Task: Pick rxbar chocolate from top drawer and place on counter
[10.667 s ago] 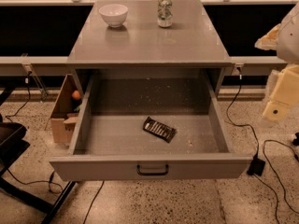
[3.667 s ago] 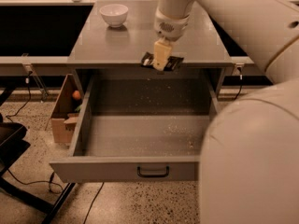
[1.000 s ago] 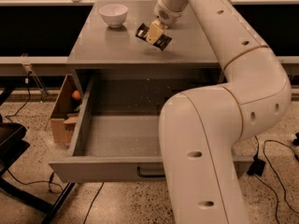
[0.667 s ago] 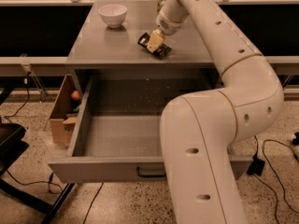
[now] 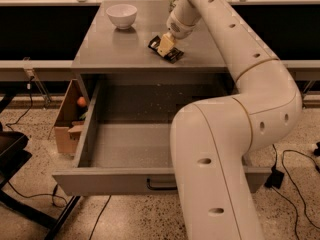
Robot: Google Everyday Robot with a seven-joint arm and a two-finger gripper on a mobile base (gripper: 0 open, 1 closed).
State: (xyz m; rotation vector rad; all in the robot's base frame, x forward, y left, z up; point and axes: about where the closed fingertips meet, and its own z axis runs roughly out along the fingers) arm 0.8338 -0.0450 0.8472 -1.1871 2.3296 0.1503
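The cream-coloured two-finger gripper (image 5: 165,44) hangs low over the middle of the cabinet top, opening around the small flat black-wrapped rxbar chocolate (image 5: 173,55), whose dark ends stick out on both sides of it at a slant. The bar's lower end seems to be touching the smooth grey counter (image 5: 120,51) (the contact itself is hidden under the gripper). From the wrist the thick white jointed arm (image 5: 250,79) bends back toward the camera and covers the right part of the scene. Farther back on the counter, well apart from the bar, stands a small white round bowl (image 5: 121,15). Below, the wide shallow grey metal top drawer (image 5: 130,144) is pulled fully out, and the part of its speckled floor that shows holds nothing; its small black handle (image 5: 161,186) sits on the front panel. To the left of the cabinet an open brown cardboard box (image 5: 66,129) stands on the speckled terrazzo floor (image 5: 125,219). The pick out of the drawer looks done, and the step in hand is the placing. The next move likely calls for spreading the jaws further to release the bar fully, then lifting straight up so that the wrapper is not dragged along or flicked off the front edge into the open drawer.
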